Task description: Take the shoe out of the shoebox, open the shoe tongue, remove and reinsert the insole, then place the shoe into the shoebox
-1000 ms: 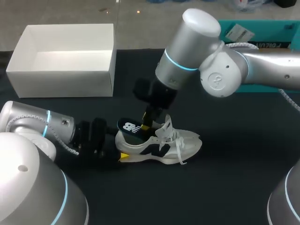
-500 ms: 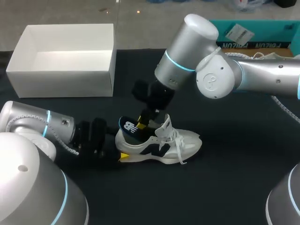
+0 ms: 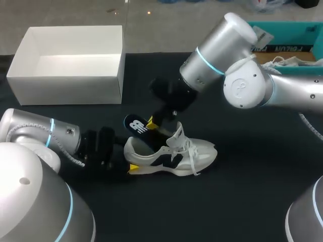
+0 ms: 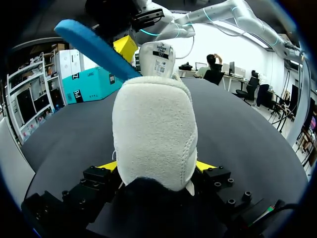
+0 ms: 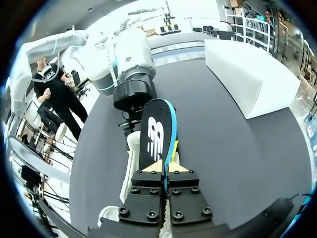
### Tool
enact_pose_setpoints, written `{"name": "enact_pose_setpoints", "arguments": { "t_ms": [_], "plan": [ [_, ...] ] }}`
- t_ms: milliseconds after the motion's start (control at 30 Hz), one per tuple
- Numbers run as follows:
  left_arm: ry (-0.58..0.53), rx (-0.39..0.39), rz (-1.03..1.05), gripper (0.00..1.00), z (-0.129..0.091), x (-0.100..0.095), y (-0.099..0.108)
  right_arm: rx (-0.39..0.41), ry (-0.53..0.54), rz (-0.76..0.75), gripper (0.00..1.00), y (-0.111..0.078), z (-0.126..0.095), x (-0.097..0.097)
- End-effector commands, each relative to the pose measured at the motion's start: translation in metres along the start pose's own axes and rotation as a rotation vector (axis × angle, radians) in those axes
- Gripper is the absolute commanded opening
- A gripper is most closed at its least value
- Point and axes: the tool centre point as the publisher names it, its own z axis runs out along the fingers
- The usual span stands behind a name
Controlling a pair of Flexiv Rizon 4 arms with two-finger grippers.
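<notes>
A white shoe lies on its sole on the black table, toe to the right. My left gripper is at its heel; in the left wrist view both yellow fingertips press the heel from two sides. My right gripper is shut on the dark insole, which hangs tilted above the shoe's opening, mostly out of it. The right wrist view has that gripper pinching the insole over the shoe. The insole's blue underside rises past the tongue.
The open white shoebox stands at the back left, also seen in the right wrist view. A teal box sits at the back right behind my right arm. Bare black tabletop spreads in front of the shoe.
My right gripper closed on the insole and drew it up and to the left, out of the shoe; the right arm swung to the right. Left gripper and shoe stayed put.
</notes>
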Motion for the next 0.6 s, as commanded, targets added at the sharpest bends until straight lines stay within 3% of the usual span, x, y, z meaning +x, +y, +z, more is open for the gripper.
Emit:
{"name": "enact_pose_setpoints", "arguments": {
  "t_ms": [33, 300, 367, 600],
  "plan": [
    [-0.001, -0.001, 0.001, 0.00, 0.000, 0.001, 0.000, -0.077, 0.007, -0.008, 0.00, 0.007, -0.002, 0.001],
    [-0.001, -0.001, 0.001, 0.00, 0.000, 0.001, 0.000, -0.114, 0.023, -0.056, 0.00, 0.026, -0.003, -0.001],
    [-0.001, -0.001, 0.001, 0.00, 0.000, 0.001, 0.000, -0.103, 0.043, -0.051, 0.33, 0.021, 0.001, -0.001],
    [-0.001, -0.001, 0.001, 0.00, 0.000, 0.001, 0.000, -0.116, 0.087, -0.003, 0.31, 0.000, 0.009, 0.001]
  ]
}}
